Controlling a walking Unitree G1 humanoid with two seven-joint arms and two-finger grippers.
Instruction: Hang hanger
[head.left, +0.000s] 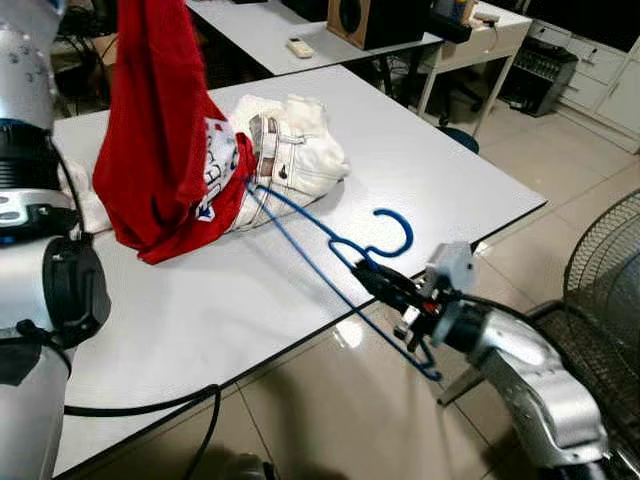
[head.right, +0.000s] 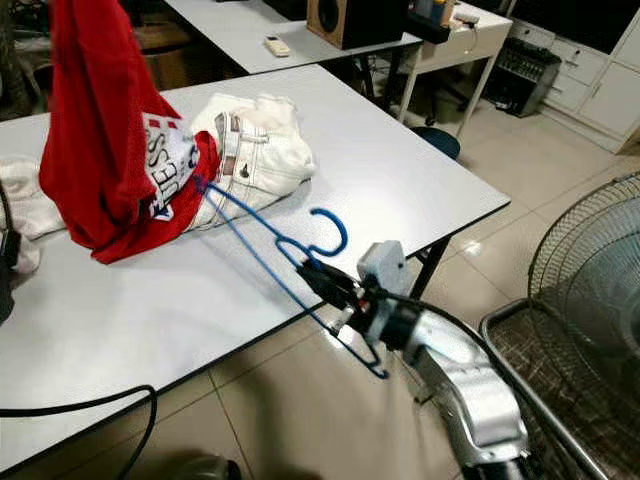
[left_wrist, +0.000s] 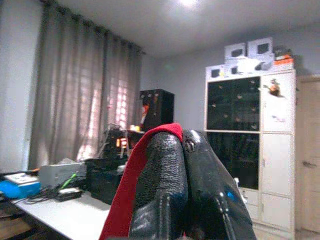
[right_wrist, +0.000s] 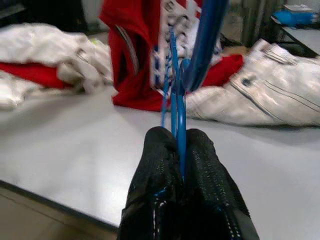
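Threading the hanger into the shirt

Right gripper (head.left: 385, 285) jaws are pinching the blue hanger (head.left: 330, 240); left gripper (left_wrist: 182, 150) jaws are clamping the red shirt (head.left: 160, 150) aloft; next, pushing deeper.

white table (head.left: 420, 170), tiled floor (head.left: 330, 420), grey curtains (left_wrist: 75, 100)

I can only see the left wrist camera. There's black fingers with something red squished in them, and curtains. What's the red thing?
Observer: It's a red shirt, lifted up by the left end effector with its bottom end resting on a white table.
Operator: Where's the hanger?
Observer: The blue hanger is pinched in the right end effector, just below its hook.
Operator: Is it inside the shirt yet?
Observer: One end of the hanger reaches the shirt's lower edge, next to white jeans lying on the table.
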